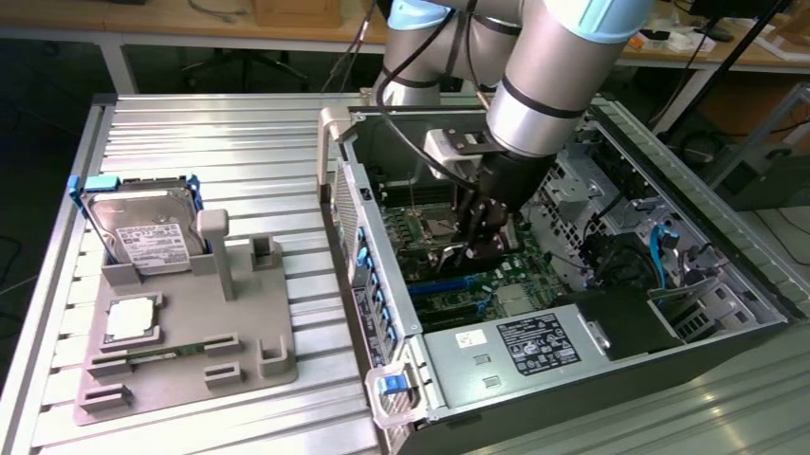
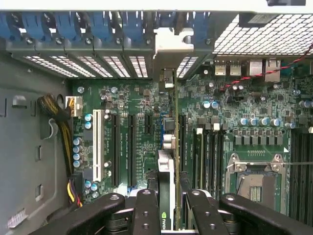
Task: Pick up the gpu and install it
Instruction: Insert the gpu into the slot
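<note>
The gpu stands edge-on between my fingers, and my gripper is shut on it. Its thin edge runs over the green motherboard towards the case's rear slot openings, alongside the long black expansion slots. Whether it touches a slot I cannot tell. In the exterior view my gripper is low inside the open computer case, just above the motherboard, and the arm hides most of the card.
On the exterior view's left, a grey holder carries a hard drive with a blue frame and a small silver CPU chip. The power supply, the drive cage and the empty CPU socket surround the gripper.
</note>
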### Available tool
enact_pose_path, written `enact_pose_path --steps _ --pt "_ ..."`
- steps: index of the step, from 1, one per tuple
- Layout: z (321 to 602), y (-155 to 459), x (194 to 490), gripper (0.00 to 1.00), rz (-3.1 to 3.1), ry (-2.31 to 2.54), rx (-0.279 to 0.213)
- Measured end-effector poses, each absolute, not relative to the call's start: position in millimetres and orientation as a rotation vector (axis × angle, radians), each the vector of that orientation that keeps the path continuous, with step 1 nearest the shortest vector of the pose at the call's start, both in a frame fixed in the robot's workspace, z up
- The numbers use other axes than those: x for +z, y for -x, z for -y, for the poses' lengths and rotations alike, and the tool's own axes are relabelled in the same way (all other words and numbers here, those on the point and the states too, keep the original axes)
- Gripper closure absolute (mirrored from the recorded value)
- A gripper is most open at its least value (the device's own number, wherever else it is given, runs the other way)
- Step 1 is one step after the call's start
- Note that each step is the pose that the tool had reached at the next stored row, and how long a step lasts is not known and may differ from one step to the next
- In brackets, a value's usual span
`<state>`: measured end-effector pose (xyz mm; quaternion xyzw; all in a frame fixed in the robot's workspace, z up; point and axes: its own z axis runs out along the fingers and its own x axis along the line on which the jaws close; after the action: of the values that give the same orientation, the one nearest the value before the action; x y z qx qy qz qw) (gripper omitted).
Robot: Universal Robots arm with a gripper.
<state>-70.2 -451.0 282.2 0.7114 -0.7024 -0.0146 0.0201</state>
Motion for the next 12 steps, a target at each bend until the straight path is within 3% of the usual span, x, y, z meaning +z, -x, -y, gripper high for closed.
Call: enact_pose_path --steps 12 --pt "453 77 269 0.73 2.179 -2.206 -0.045"
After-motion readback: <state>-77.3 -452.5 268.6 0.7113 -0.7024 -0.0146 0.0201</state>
